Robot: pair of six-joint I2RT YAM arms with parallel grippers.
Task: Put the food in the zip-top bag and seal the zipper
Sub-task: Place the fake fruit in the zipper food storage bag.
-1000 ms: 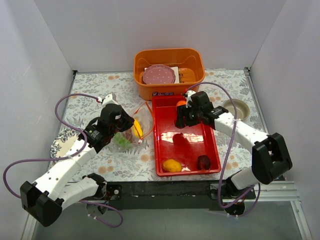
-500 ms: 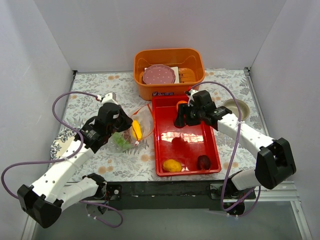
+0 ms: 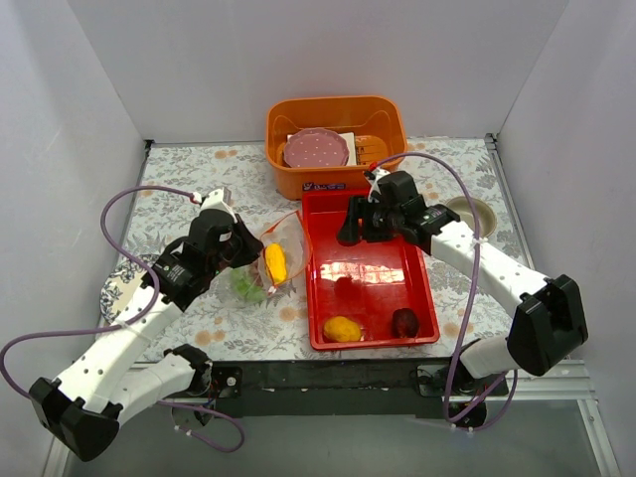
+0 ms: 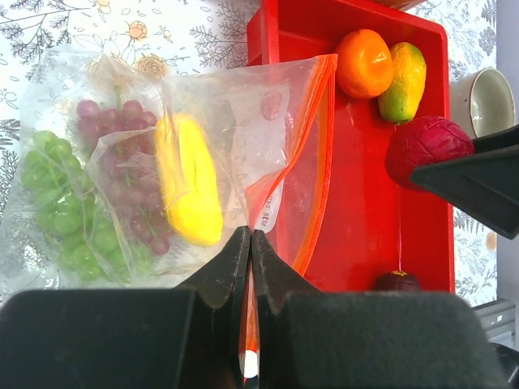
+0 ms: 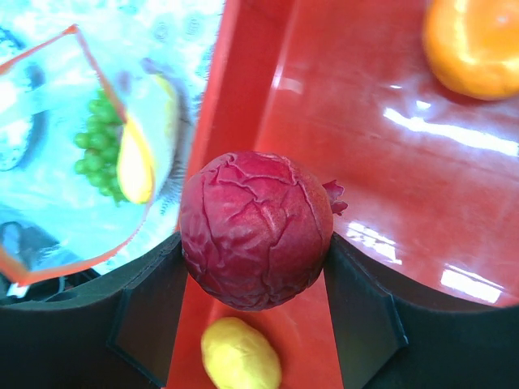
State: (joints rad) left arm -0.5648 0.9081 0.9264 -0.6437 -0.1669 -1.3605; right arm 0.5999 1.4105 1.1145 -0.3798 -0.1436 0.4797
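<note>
The clear zip-top bag [image 4: 243,121] lies left of the red tray [image 3: 422,298], its mouth toward the tray. It holds green grapes [image 4: 61,203], purple grapes [image 4: 122,162] and a yellow banana-like piece [image 4: 188,182]. My left gripper [image 4: 250,235] is shut on the orange-red zipper [image 4: 320,154] at the mouth edge. My right gripper [image 5: 255,243] is shut on a dark-red wrinkled fruit [image 5: 255,229], held above the tray's left side near the bag mouth. In the tray lie an orange [image 4: 365,63], a green-yellow mango [image 4: 403,71], a yellow mango [image 3: 342,328] and a dark-red piece [image 3: 404,322].
An orange bin [image 3: 288,169] with a pink plate [image 3: 316,149] stands behind the tray. A small bowl [image 3: 467,216] sits right of the tray. A patterned plate [image 3: 117,293] lies at the left under my left arm.
My right gripper has risen higher above the tray with the dark-red fruit in it. My left gripper has shifted the bag mouth slightly toward the tray.
</note>
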